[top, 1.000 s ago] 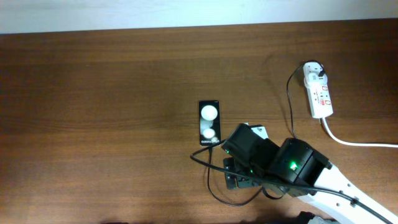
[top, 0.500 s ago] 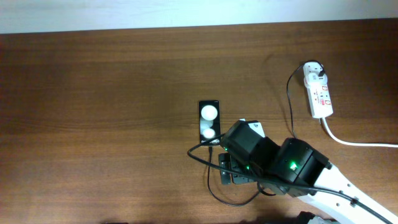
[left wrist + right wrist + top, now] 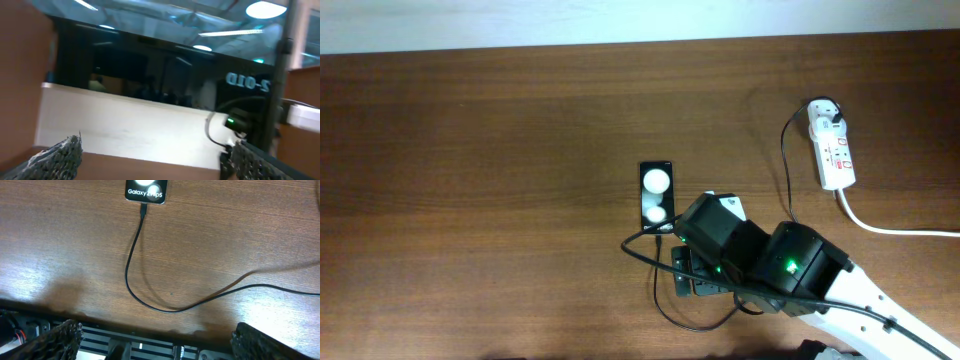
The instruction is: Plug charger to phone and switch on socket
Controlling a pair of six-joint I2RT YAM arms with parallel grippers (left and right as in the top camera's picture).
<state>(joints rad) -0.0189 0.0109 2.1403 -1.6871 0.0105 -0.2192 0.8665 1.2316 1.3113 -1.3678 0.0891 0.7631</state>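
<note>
The phone (image 3: 657, 195) lies flat mid-table, two white blobs on its face. In the right wrist view its bottom edge (image 3: 145, 191) reads "Galaxy". The charger cable (image 3: 131, 275) runs from a small plug tip (image 3: 143, 210) that meets the phone's bottom edge, then loops right. My right gripper (image 3: 155, 337) is open and empty, just below the phone; its arm (image 3: 725, 245) leaves the cable loop in view from overhead. The socket (image 3: 834, 152) lies at the far right with a plug in its top end. My left gripper (image 3: 150, 162) is open, empty and points away from the table.
The socket's thick white cord (image 3: 890, 230) runs off to the right. The black cable (image 3: 786, 165) climbs from the arm up to the socket's plug. A pale wall (image 3: 125, 125) and dark windows fill the left wrist view.
My right arm has shifted slightly up and left toward the phone, and the cable loop by the phone moved left with it. My left gripper has moved in the last half second.
</note>
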